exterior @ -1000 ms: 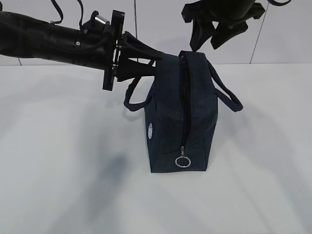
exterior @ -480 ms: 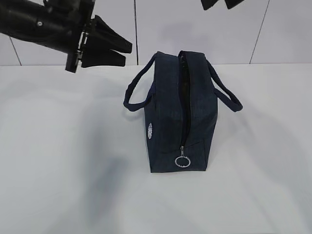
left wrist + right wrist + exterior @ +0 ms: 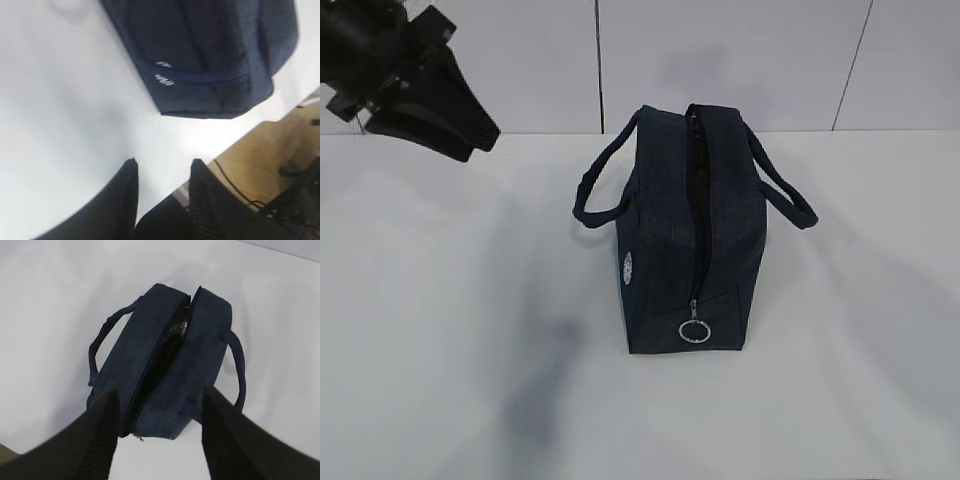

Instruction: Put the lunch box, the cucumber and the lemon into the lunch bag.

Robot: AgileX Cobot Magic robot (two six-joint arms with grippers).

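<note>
- Exterior view: I see the lunch bag (image 3: 690, 235) standing on the white table (image 3: 440, 330), near the middle.
- Its top zipper (image 3: 698, 215) is open in a long dark slit, and the silver ring pull (image 3: 693, 331) hangs at the end nearest the camera.
- One padded handle (image 3: 603, 180) loops out on the left of the bag and the other handle (image 3: 782, 188) on the right. A small white logo (image 3: 628, 270) sits on the left side.
- My left gripper (image 3: 470, 135) is up in the top left corner, well apart from the bag, and holds nothing. My right gripper does not show in this view.
- I cannot see the lunch box, the cucumber or the lemon anywhere in this view.
- Left wrist view: my left gripper (image 3: 162, 167) has its two dark fingers a little way apart with only bare table between them (so it has hold of nothing).
- The bag (image 3: 200, 55) lies across the top of this view, near the table edge, with a wooden floor (image 3: 260, 170) beyond.
- Right wrist view: my right gripper (image 3: 160, 395) looks down on the bag (image 3: 165, 360) from above, its fingers spread wide and empty.
- Through the open slit I see something shiny and dark inside, but I cannot tell what it is.
</note>
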